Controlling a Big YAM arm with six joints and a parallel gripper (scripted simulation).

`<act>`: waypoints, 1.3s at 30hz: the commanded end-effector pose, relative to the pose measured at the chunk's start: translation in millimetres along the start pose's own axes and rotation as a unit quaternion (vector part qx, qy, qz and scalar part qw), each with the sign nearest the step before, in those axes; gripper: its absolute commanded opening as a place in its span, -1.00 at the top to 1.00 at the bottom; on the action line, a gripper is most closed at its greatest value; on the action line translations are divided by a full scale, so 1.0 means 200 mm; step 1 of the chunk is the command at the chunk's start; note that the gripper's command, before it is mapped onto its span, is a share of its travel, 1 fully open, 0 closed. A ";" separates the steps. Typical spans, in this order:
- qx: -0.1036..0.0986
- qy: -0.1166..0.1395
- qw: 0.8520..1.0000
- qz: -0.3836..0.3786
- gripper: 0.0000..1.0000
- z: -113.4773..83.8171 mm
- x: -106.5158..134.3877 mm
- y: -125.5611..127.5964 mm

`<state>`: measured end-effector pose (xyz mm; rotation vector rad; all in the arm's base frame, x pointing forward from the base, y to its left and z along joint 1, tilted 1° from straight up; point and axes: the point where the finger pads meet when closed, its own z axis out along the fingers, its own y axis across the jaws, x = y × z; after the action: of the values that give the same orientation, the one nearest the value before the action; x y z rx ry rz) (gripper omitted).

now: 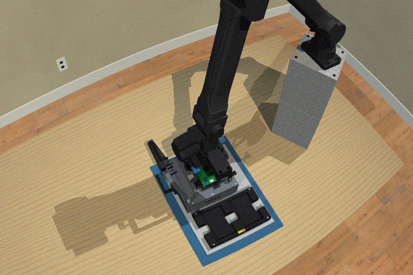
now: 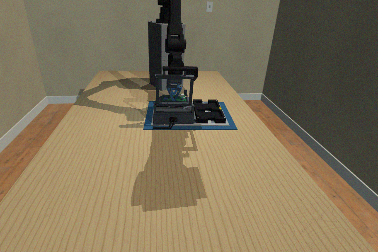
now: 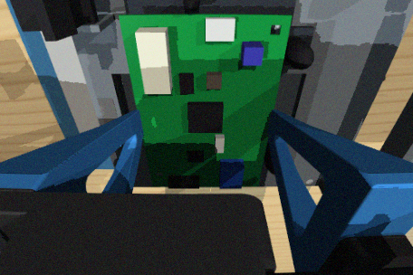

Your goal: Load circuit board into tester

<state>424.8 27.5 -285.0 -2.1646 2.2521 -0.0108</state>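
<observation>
The green circuit board [image 1: 203, 179] [image 3: 244, 124] is face up over the pin plate of the grey tester [image 1: 200, 202] [image 2: 163, 117]. Its white-connector end faces the lone black post [image 3: 192, 0], close to it; its right long edge is beside another post [image 3: 300, 53]. My gripper [image 3: 205, 118] [image 2: 174, 96] is shut on the board's long edges, a blue finger flush on each side. Whether the board lies flat on the pins cannot be told. The lid [image 2: 175, 76] [image 1: 156, 155] stands open, its handle [image 2: 175, 68] on top. The black hook [image 3: 52, 15] stands left of the board in the wrist view.
The black tray [image 1: 218, 242] [image 2: 219, 119] beside the tester has both pockets empty. Tester and tray stand on a blue-edged mat [image 1: 273, 220] [image 2: 230, 124]. A cable [image 2: 171, 124] comes out of the tester on the lid's hinge side.
</observation>
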 end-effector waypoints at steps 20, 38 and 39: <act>0.005 -0.003 1.000 -0.005 -0.45 0.03 -0.02 -0.02; 0.009 -0.004 1.000 -0.005 -0.45 0.03 -0.03 -0.04; 0.009 -0.004 1.000 -0.005 -0.45 0.03 -0.03 -0.04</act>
<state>424.3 27.5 -285.4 -2.1652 2.2527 -0.0098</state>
